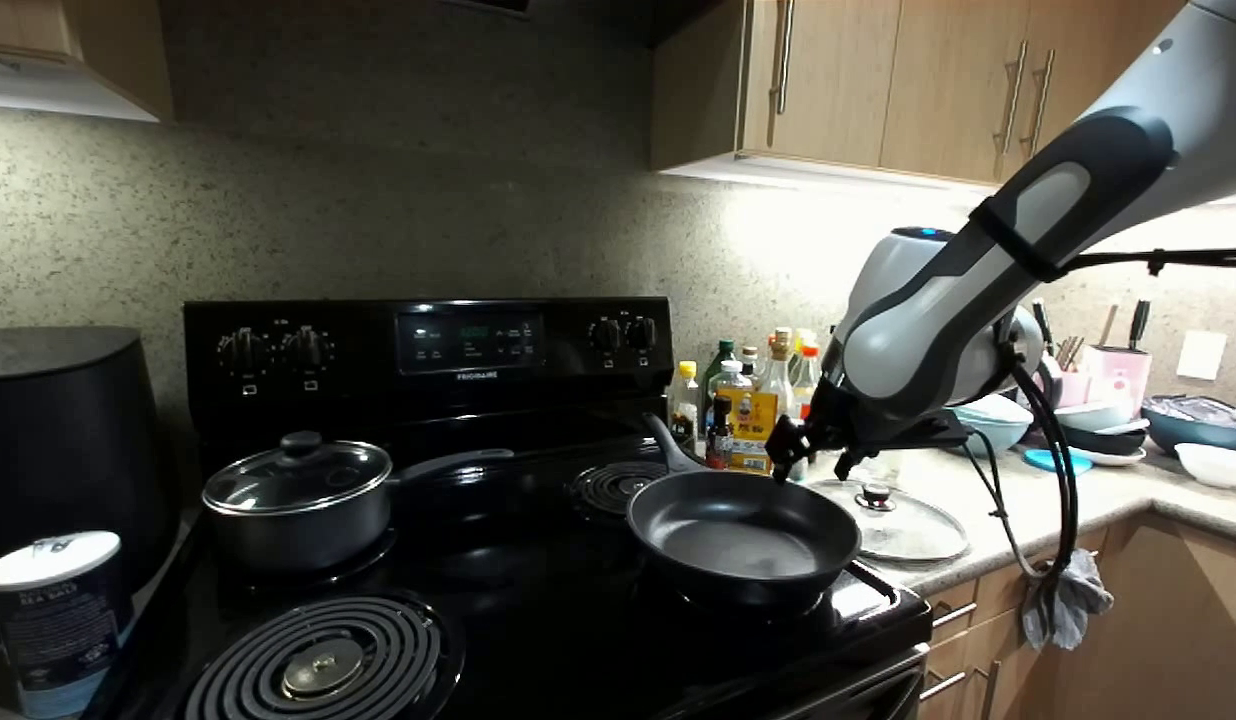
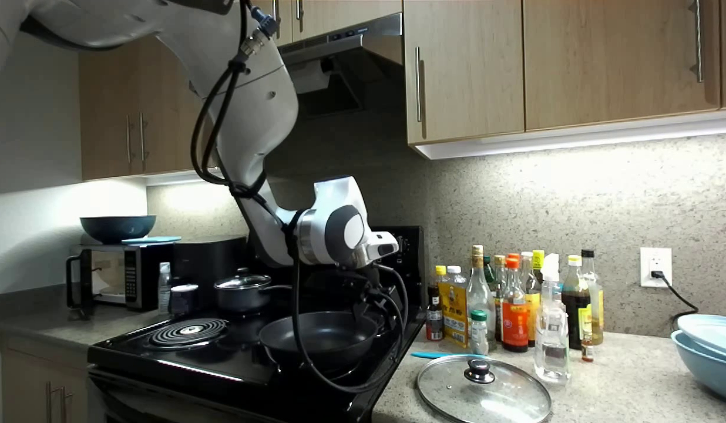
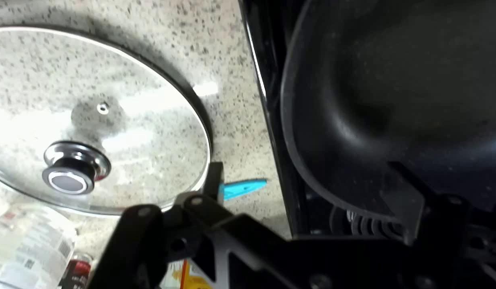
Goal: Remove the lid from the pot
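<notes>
Okay, so the glass lid (image 2: 485, 396) is already off the frying pan (image 1: 743, 540). It's lying on the counter (image 2: 621, 388), just right of the stove (image 1: 528, 640), knob (image 2: 479, 371) facing up, with the speckled stone showing right through it. The pan sits uncovered at the near right of the stove, long handle (image 1: 668, 440) poking toward the far side.

The gripper (image 3: 306, 170) hangs by the far right part of the pan's rim, fingers spread wide with just air between them. Looking from the wrist, one finger is over on the pan side and the other is out toward the lid's edge. Honestly can't tell if a fingertip touches the rim.

As for the rest, there's a smaller pot (image 1: 293, 535) on the far left burner wearing its own glass cover (image 1: 268, 485), handle pointing right. Near left is a coil burner (image 1: 323, 670), and a sea salt tub (image 1: 53, 625) stands off the stove's left edge. A slim blue thing (image 2: 442, 355) lies right by the far edge of the lid, with a clear spray bottle (image 2: 552, 346) just right of that and a whole crowd of sauce bottles (image 2: 514, 320) farther back.
</notes>
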`<state>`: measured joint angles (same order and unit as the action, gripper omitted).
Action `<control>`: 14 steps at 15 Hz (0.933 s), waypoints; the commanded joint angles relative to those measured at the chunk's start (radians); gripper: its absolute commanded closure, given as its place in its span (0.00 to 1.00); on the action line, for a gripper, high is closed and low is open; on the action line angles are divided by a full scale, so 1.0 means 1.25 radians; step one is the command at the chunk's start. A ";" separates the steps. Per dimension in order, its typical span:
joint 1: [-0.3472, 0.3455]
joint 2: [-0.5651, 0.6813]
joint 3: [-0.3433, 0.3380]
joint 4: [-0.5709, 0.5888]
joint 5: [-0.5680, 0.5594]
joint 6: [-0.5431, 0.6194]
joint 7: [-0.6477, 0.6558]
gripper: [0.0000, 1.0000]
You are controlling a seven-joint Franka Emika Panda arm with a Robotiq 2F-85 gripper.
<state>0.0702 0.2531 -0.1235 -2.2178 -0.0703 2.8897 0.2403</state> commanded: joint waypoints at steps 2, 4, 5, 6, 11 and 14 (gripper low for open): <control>0.067 -0.085 -0.074 -0.053 -0.118 0.072 0.107 0.00; 0.088 -0.116 -0.100 -0.070 -0.166 0.109 0.150 0.00; 0.091 -0.133 -0.102 -0.083 -0.172 0.130 0.160 0.00; 0.097 -0.143 -0.111 -0.089 -0.186 0.150 0.179 0.00; 0.093 -0.131 -0.107 -0.063 -0.172 0.131 0.173 0.00; 0.094 -0.132 -0.107 -0.064 -0.172 0.131 0.173 0.00</control>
<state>0.1874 0.0885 -0.2578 -2.2979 -0.2857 3.0539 0.4568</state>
